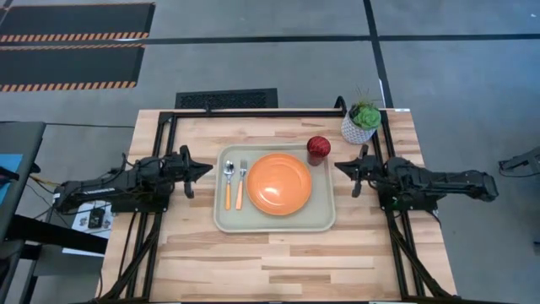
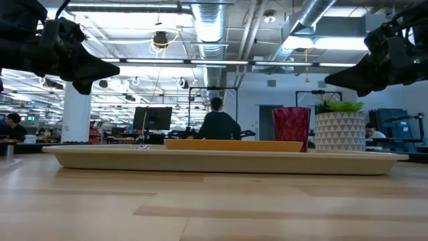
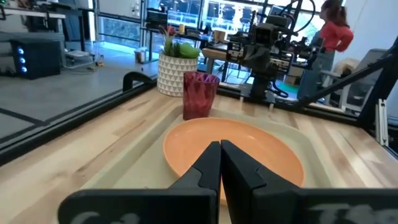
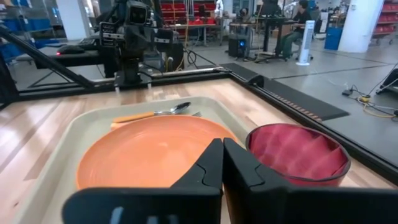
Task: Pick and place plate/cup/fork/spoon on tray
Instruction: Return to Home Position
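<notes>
The beige tray [image 1: 274,228] lies in the middle of the wooden table. On it rests the orange plate [image 1: 279,182]. The spoon [image 1: 228,181] and the fork [image 1: 241,182] lie side by side to the plate's left. The red cup [image 1: 318,149] stands upright in the tray's far right corner. My left gripper [image 1: 207,169] hovers level just off the tray's left rim, shut and holding nothing [image 3: 221,144]. My right gripper [image 1: 339,166] hovers level off the tray's right rim, near the cup, with its fingers together and holding nothing [image 4: 222,142].
A white pot with a green plant [image 1: 363,123] stands at the table's far right corner, just behind my right arm. A black frame runs along the table's far, left and right edges. Bare wood lies between the tray and the near edge. People show in the room beyond.
</notes>
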`<state>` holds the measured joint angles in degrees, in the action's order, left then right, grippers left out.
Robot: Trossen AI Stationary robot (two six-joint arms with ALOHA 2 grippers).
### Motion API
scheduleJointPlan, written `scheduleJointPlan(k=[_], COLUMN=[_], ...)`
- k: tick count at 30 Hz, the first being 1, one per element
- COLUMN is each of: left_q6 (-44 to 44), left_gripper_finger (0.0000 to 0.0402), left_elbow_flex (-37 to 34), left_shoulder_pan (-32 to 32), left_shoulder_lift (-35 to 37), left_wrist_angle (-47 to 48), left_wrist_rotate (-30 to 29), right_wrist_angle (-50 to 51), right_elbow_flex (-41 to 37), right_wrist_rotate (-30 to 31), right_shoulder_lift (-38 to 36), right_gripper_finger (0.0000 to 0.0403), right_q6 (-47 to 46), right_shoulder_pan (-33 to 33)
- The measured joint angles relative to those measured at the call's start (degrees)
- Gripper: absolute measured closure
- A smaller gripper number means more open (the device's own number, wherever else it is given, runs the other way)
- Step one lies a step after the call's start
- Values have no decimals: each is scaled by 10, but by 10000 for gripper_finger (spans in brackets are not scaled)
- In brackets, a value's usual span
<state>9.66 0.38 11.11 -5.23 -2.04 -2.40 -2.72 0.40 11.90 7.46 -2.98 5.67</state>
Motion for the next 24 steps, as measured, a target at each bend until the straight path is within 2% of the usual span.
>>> scheduleJointPlan(k=[24], left_q6=[6], left_gripper_finger=[401], left_elbow_flex=[0], left_shoulder_pan=[0], left_shoulder_lift=[0], left_wrist_angle=[0], left_wrist_rotate=[-1], right_wrist_angle=[0], right_elbow_flex=[0], right_wrist_rotate=[0], right_shoulder_lift=[0], right_gripper_finger=[376], right_q6=[0], right_shoulder_pan=[0])
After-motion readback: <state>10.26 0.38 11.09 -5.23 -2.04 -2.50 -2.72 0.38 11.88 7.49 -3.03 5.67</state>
